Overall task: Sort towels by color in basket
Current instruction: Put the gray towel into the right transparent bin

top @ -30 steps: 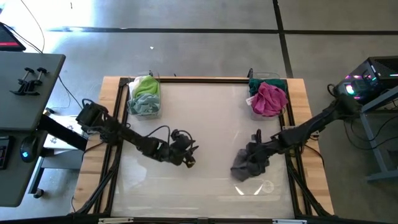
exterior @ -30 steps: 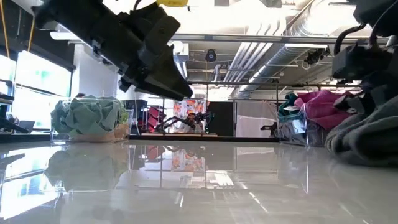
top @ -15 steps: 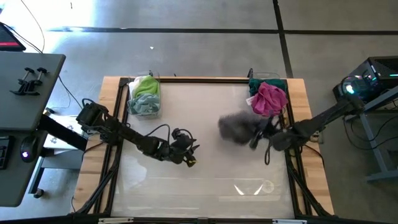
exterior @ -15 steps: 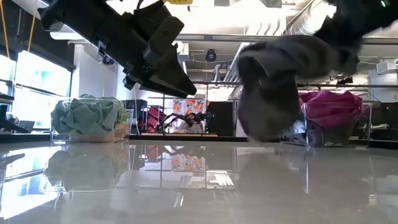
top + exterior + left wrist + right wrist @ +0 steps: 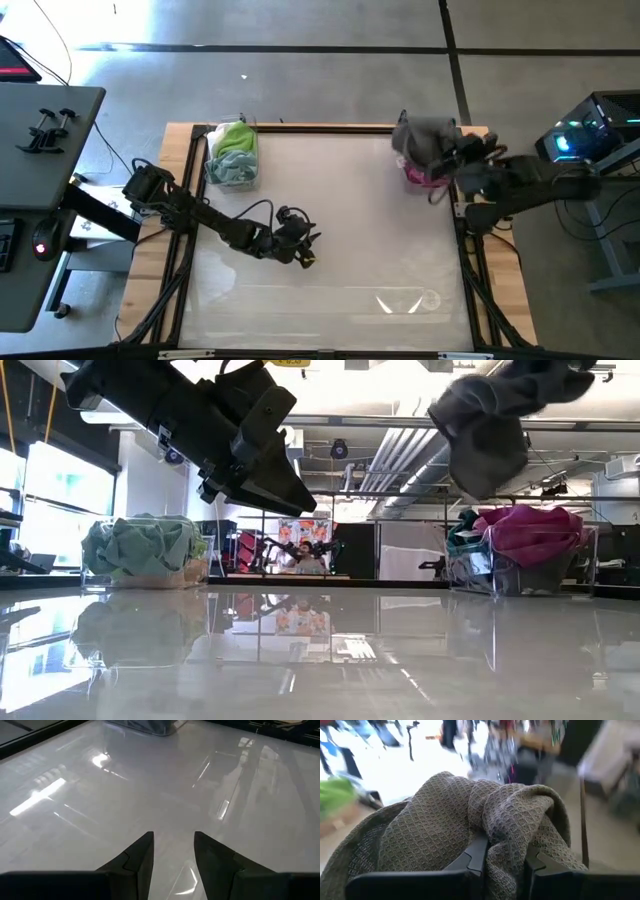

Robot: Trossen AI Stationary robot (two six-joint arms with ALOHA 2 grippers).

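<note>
One grey-brown towel (image 5: 422, 137) up in the air, over the right basket (image 5: 447, 186).
Near: left gripper (image 5: 303, 247) low over the bare table (image 5: 350, 260), jaws a little apart, holding nothing. Farther: right gripper (image 5: 502, 857) clamped on a bunched fold, soft and light, sure to droop and swing. Farthest: magenta towel (image 5: 525, 525) mostly hidden from above; left basket (image 5: 232, 172) with green towels (image 5: 233, 140), others under them hard to make out.

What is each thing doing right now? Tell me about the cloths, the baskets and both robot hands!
Grey-brown towel: held in the air above the right basket, bunched up.
Right gripper: shut on the grey-brown towel.
Left gripper: open, empty, above the bare table.
Right basket: holds a magenta towel, heaped.
Left basket: holds a lime green towel and a mint towel, piled up.
</note>
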